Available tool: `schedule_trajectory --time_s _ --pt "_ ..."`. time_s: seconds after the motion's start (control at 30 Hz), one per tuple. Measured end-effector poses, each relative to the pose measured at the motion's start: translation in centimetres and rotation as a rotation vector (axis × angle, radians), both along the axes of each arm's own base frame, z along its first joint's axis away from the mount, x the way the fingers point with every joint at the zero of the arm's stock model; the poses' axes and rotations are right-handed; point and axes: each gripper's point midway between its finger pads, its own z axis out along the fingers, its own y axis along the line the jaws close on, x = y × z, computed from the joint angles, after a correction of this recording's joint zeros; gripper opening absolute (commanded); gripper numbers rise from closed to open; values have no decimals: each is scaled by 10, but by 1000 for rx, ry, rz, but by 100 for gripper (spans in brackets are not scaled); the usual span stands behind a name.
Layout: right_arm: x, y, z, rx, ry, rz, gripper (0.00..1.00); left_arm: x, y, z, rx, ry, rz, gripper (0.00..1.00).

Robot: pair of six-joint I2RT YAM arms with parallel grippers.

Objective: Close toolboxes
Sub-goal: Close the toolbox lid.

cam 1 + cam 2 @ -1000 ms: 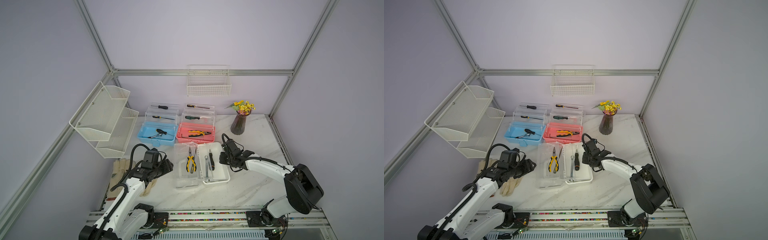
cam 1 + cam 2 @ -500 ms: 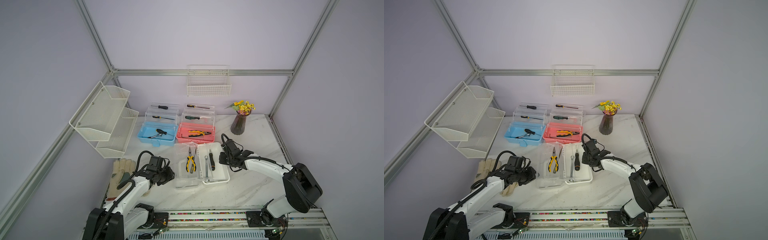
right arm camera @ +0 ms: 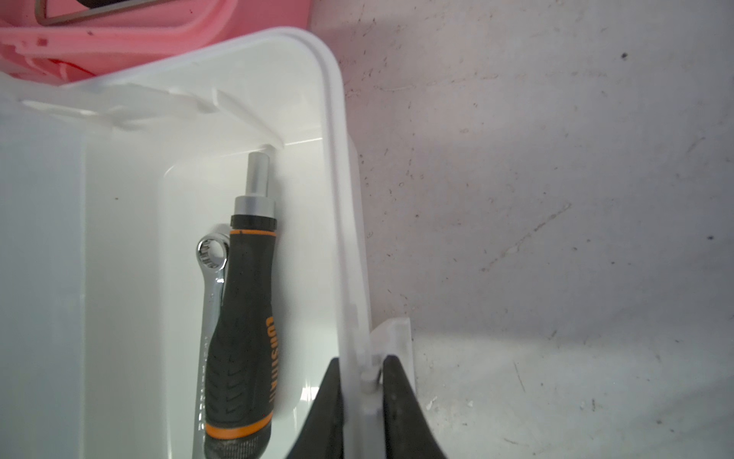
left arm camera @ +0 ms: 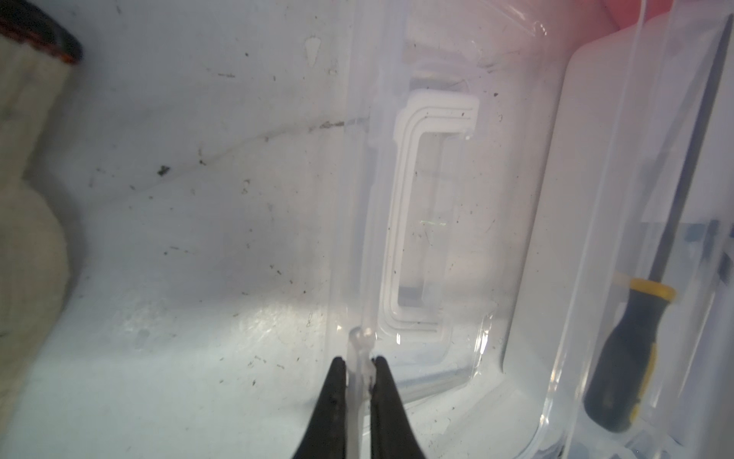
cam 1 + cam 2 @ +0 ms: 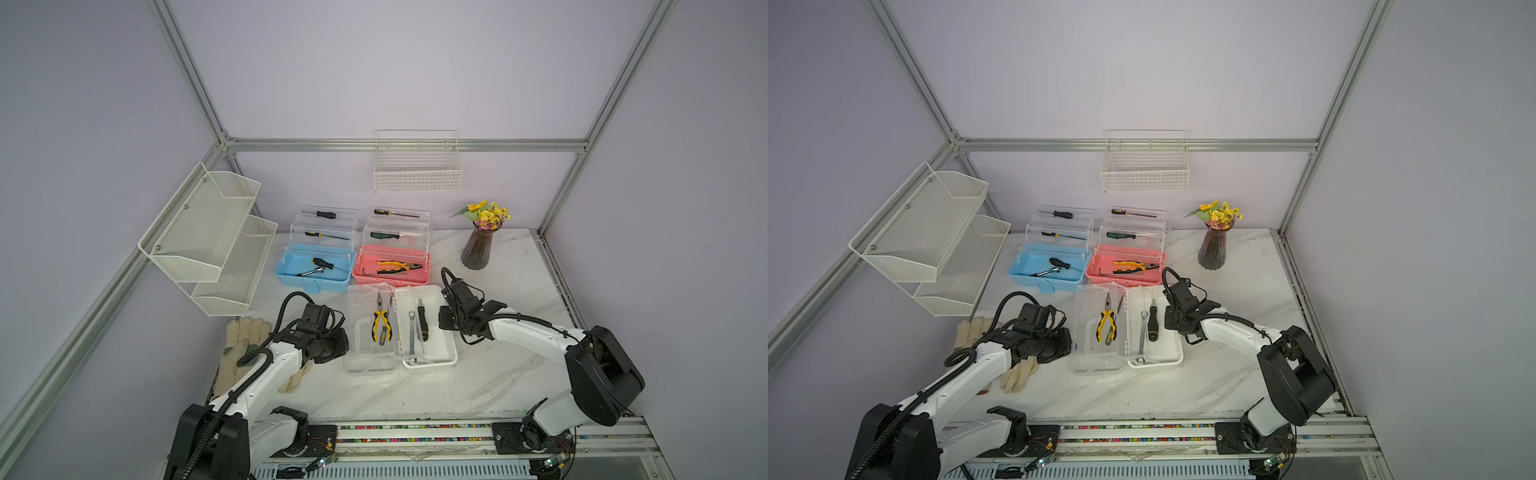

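The white toolbox [image 5: 438,353] lies open at the front, its clear lid [image 5: 361,353] folded flat to its left. My left gripper [image 4: 359,369] is shut on the lid's outer edge [image 4: 357,238], and shows at the lid's left side in both top views [image 5: 1068,338]. My right gripper [image 3: 363,371] is shut on the white toolbox's right wall [image 3: 337,198] beside its latch [image 3: 397,334], also seen in a top view [image 5: 442,320]. Behind stand the blue toolbox [image 5: 313,266] and the pink toolbox [image 5: 390,266], lids raised.
Pliers [image 5: 380,324] lie in the clear half; a screwdriver [image 3: 242,326] and a wrench [image 3: 210,302] lie in the white base. Gloves [image 5: 245,345] lie under my left arm. A flower vase [image 5: 478,245] stands back right. Wire baskets [image 5: 417,166] [image 5: 208,232] hang on the walls.
My left arm has come down a little beside the clear lid and its jaws have closed on the lid's edge. The right gripper has tightened on the white wall.
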Motion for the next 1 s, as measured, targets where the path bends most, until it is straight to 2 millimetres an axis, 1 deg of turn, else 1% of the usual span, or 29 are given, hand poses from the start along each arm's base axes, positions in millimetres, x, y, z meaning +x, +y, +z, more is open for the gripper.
schedule_trajectory --time_s 0.07,0.3,0.4,0.5,0.63,0.8,0.9,1.0 --pt "-1 1 0 -4 -2 3 7 0 2 6 36 2 -12 0" --pt "-3 4 -1 -17 -9 11 0 1 4 25 160 11 -59 0" --pt "-4 5 0 -25 -17 8 0 1 3 36 227 4 -82 0" --pt "-5 6 0 -34 -25 2 0 2 0 51 310 -5 -112 0" --pt "-6 7 0 -39 -30 -7 0 6 -5 72 424 -17 -158 0" --pt "-9 13 0 -16 -38 6 0 13 -18 101 571 -33 -226 0" --pt "-13 14 0 16 -47 13 0 15 -26 110 636 -29 -265 0" --pt "-14 14 1 27 -49 13 0 16 -32 112 696 -12 -302 0"
